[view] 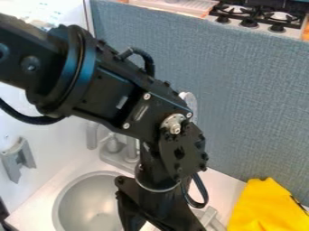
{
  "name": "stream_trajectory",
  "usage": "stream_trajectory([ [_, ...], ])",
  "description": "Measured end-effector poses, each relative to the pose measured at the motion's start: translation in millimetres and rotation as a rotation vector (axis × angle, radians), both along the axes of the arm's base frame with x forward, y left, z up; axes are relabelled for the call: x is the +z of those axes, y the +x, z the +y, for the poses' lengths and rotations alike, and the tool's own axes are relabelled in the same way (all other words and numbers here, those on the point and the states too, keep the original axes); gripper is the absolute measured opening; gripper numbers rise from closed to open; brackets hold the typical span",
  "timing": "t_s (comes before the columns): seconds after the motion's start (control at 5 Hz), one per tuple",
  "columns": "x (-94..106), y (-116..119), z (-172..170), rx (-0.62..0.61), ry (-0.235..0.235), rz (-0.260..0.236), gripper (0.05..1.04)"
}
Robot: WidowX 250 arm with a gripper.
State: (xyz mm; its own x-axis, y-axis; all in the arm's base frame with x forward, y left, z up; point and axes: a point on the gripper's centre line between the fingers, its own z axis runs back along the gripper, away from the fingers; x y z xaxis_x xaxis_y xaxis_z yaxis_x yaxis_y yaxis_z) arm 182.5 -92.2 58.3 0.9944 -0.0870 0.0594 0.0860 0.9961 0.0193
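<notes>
Blue-grey partition [241,103] backs the black gripper [158,221] at 6 o'clock, its grip impossible to tell, apparently at a positioning step beside the sink [81,200] at 7 o'clock, yellow cloth [265,210] at 5, any next move calling for clearance from the faucet [114,145].

No text, label, number or sign could be read here. On the yellow cloth [265,208], near its right edge, there was a small dark mark, but it was not possible to read any letter in it.
</notes>
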Motion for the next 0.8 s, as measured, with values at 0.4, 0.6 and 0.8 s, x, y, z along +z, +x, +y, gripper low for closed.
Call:
stream_trajectory([
  [0.4,-13.3,-3.8,-15.5,-0.033,0.009,0.010,1.002],
  [0.6,-15.8,-3.7,-17.1,-0.028,0.008,0.012,1.002],
  [0.8,-21.6,2.7,-26.8,-0.023,-0.023,0.020,1.002],
])
